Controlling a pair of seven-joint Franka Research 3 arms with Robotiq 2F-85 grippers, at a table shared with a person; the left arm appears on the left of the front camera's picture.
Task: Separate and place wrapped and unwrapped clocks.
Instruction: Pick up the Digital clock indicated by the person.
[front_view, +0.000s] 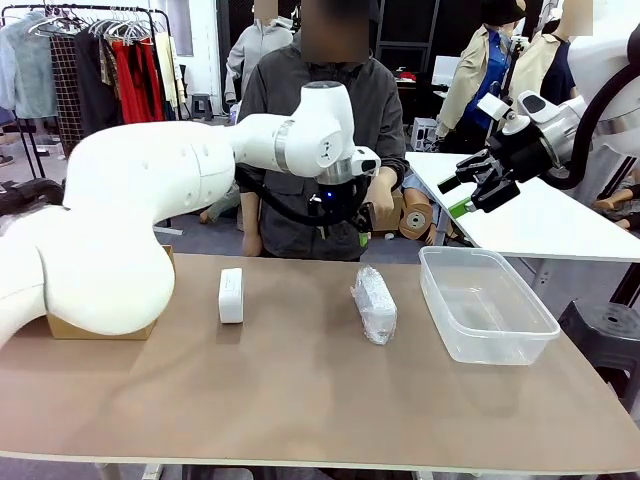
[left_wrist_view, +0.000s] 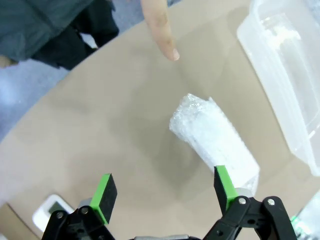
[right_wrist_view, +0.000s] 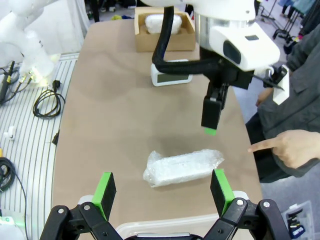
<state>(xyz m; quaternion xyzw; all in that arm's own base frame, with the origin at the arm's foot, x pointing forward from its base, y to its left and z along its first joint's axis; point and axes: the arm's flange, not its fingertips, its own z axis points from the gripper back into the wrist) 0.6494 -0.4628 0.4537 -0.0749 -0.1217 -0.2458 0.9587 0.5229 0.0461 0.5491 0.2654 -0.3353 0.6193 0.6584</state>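
Though blurry, perhaps clock (right_wrist_view: 159, 21) inside box (right_wrist_view: 165, 44)

you face a brown tabletop (front_view: 300, 410); behind it you see a clothes rack (front_view: 110, 60) at far left, a white table (front_view: 545, 222) at right, grey-blue floor (front_view: 195, 240) between; a black stool (front_view: 606, 332) stands by the tabletop's right edge

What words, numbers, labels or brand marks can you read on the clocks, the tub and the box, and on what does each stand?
No text here can be read.
Unwrapped clock: display panel faces the right wrist camera, digits too small and blurred to read.
Wrapped clock: no label seen through the crinkly wrap.
Clear plastic tub: no print seen.
Cardboard box: no print seen on its visible side.
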